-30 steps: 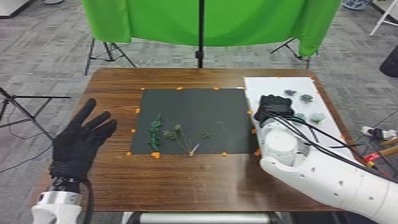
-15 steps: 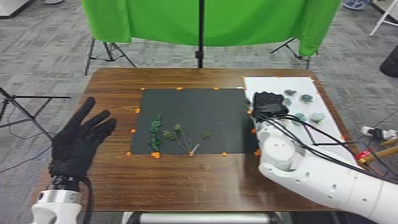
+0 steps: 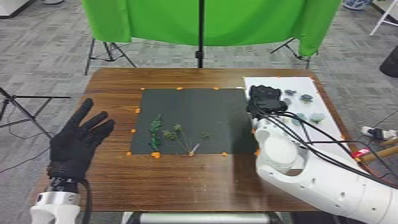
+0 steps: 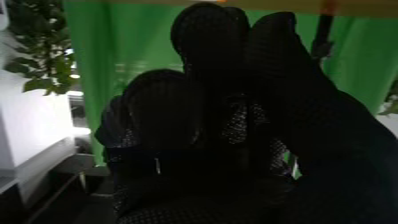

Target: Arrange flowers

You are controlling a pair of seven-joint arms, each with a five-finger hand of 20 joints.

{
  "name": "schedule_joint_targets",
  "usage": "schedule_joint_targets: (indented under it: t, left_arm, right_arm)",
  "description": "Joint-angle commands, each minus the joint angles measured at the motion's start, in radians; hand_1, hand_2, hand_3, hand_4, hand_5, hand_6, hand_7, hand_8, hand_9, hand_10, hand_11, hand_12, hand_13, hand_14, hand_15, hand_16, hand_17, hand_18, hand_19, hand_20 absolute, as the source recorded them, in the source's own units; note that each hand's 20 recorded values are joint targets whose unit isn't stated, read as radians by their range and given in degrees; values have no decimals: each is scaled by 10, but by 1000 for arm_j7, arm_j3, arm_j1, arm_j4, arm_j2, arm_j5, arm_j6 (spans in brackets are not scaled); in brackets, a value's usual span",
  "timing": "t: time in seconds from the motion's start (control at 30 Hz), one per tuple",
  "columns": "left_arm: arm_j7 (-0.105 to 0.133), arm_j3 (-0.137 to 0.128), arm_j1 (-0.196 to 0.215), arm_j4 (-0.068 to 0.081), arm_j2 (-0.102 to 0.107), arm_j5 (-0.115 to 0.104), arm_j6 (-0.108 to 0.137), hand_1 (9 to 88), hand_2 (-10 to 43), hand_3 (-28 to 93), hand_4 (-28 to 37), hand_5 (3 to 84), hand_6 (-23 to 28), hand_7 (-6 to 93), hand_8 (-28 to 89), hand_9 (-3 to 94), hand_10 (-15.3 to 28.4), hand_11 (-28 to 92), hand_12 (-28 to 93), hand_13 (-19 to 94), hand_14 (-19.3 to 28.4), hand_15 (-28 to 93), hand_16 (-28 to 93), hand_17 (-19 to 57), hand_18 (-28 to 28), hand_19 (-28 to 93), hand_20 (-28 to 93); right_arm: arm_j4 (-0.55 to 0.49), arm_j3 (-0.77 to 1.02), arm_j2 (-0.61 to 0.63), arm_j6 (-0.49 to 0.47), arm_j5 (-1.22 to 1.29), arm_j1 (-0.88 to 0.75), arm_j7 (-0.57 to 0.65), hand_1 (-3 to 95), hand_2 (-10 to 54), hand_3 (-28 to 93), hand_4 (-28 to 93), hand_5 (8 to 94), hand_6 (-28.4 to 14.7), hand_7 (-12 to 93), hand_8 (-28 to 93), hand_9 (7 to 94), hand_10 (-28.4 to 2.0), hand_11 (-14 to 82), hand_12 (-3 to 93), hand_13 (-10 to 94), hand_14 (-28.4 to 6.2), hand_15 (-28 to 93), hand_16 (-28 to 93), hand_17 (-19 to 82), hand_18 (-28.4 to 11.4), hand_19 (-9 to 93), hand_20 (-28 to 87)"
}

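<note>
Dark mat [image 3: 195, 107] taken as landmark, set on the brown table [image 3: 213, 192]; orange marks [image 3: 155, 155] run along its edges. Green leafy sprig [image 3: 155, 132]: on the mat, near its left edge, lying lengthwise. Thin-stemmed flowers [image 3: 183, 140]: just right of the sprig, stem ends close to the mat's near edge. Small sprig [image 3: 206, 135]: right of these.

White sheet [image 3: 298, 84] adjoins the mat's right side. Grey-green heads [image 3: 306, 98] on it, right of the mat's far half; pale green heads [image 3: 316, 118] nearer the robot.

Right hand [image 3: 266, 97]: at the mat's right edge, over the sheet's near-mat strip. Mostly closed; any hold: cannot tell. Right arm [image 3: 342, 185] crosses the table's near right part, limiting room there.

Left hand [image 3: 73, 145]: left of the mat, apart from it, fingers extended and spread, holding nothing. Wood runs between it and the mat; a broad strip of wood lies between the mat's near edge and the table's near edge.
</note>
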Motion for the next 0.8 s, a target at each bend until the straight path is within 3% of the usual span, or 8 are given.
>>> schedule_joint_targets:
  t: [0.03,0.1,0.2,0.33,0.47,0.8]
  left_arm:
    - [-23,-11,9,0,-16,5,3,234,62,770,-283,331,35,118,-105,320,190,210,124,235,283,474,-60,-60,284,418,390]
    - [-32,-17,11,0,-25,9,2,234,62,770,-283,331,35,118,-105,320,190,210,124,235,282,474,-60,-60,284,417,389]
    - [-24,-13,18,0,-16,2,6,234,61,771,-282,331,36,117,-105,320,190,210,123,235,283,473,-61,-60,284,417,389]
    - [-12,-3,12,2,-5,-5,13,234,60,772,-282,331,36,117,-105,319,190,209,123,235,283,473,-60,-60,284,417,389]
    - [-18,-4,4,3,-11,5,3,234,60,772,-282,331,36,117,-105,320,190,209,124,235,282,474,-60,-60,284,418,389]
    - [-19,-9,10,1,-7,0,14,235,61,773,-282,332,37,116,-104,320,190,210,123,236,283,475,-61,-60,284,417,388]
  right_arm:
    - [-42,131,14,-105,87,-100,74,422,-95,750,-281,682,-52,133,-107,822,-139,365,208,753,-107,713,189,359,-274,932,346]
    - [-45,153,19,-130,98,-122,81,399,-95,740,-282,633,-69,115,-106,797,-152,377,193,741,-115,718,188,353,-281,932,345]
    - [-38,152,19,-139,120,-127,92,383,-95,726,-282,592,-86,100,-103,772,-167,382,187,730,-125,726,183,347,-283,931,344]
    - [-10,138,-6,-153,130,-111,107,376,-95,715,-283,589,-95,93,-102,765,-172,383,183,727,-128,730,177,346,-283,930,344]
    - [19,121,-30,-170,138,-88,130,368,-95,709,-283,595,-111,85,-101,765,-176,381,180,727,-130,733,174,350,-284,929,345]
    - [106,85,-83,-192,187,-41,153,362,-95,699,-281,619,-134,74,-99,763,-182,384,180,727,-131,742,173,355,-284,929,350]
